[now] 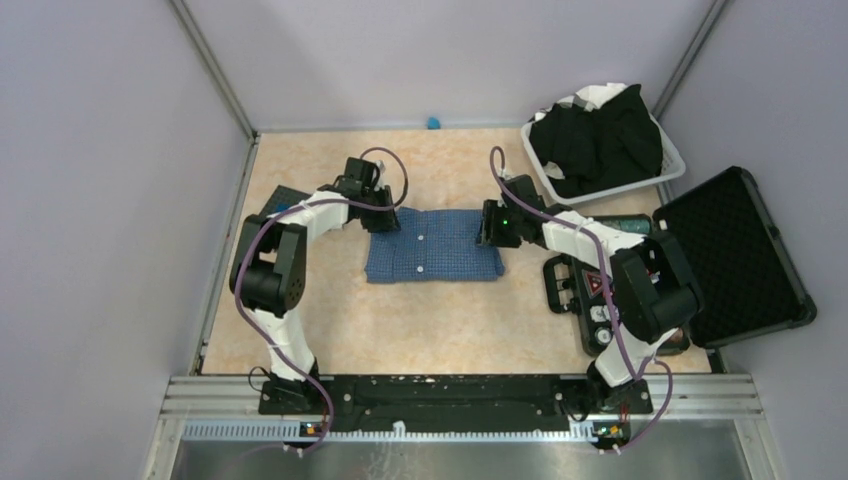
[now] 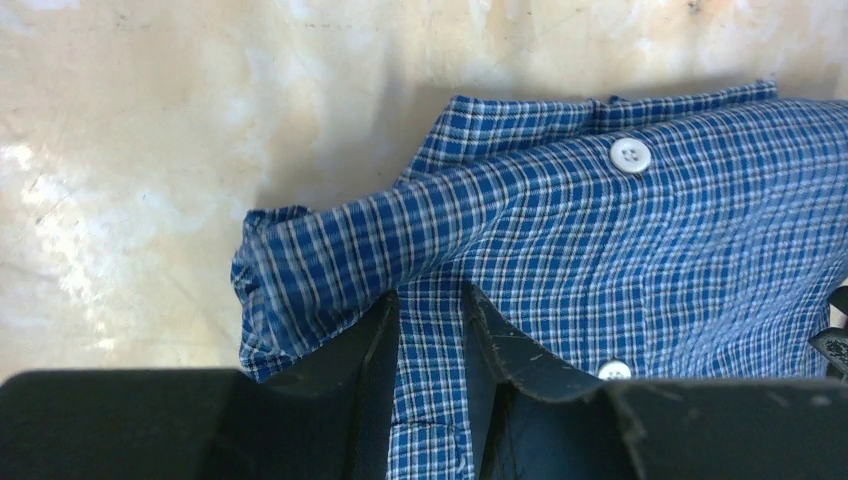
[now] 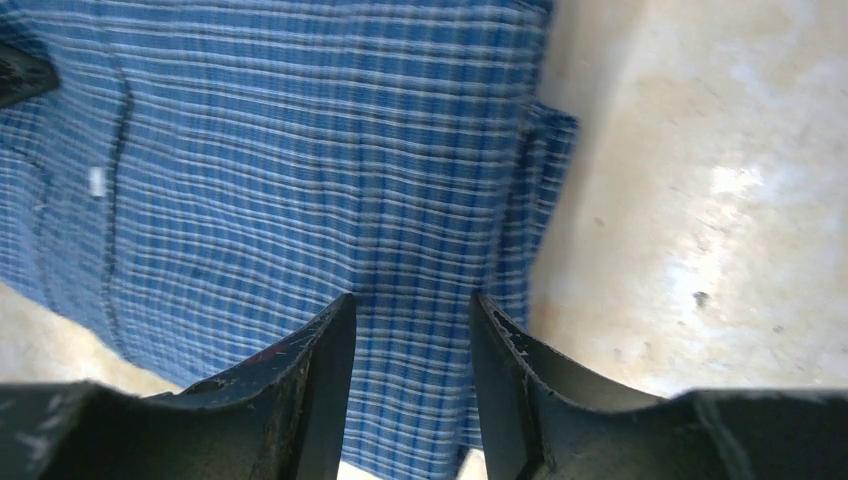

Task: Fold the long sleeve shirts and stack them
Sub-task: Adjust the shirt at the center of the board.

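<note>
A blue fine-checked long sleeve shirt (image 1: 435, 245) lies folded into a rectangle in the middle of the table, button placket up. My left gripper (image 1: 385, 215) is at its left end, by the collar. In the left wrist view its jaws (image 2: 430, 300) stand close together with a strip of checked cloth (image 2: 560, 220) filling the gap. My right gripper (image 1: 492, 232) is at the shirt's right end. Its jaws (image 3: 410, 300) straddle the folded edge of the cloth (image 3: 300, 150), which fills the space between them. Black shirts (image 1: 600, 140) are heaped in a white basket (image 1: 672, 165) at the back right.
An open black hard case (image 1: 735, 255) with foam lining lies at the right edge. Dark devices (image 1: 580, 290) sit beside the right arm. A dark flat object (image 1: 280, 197) lies at the left edge, and a small blue thing (image 1: 433, 122) by the back wall.
</note>
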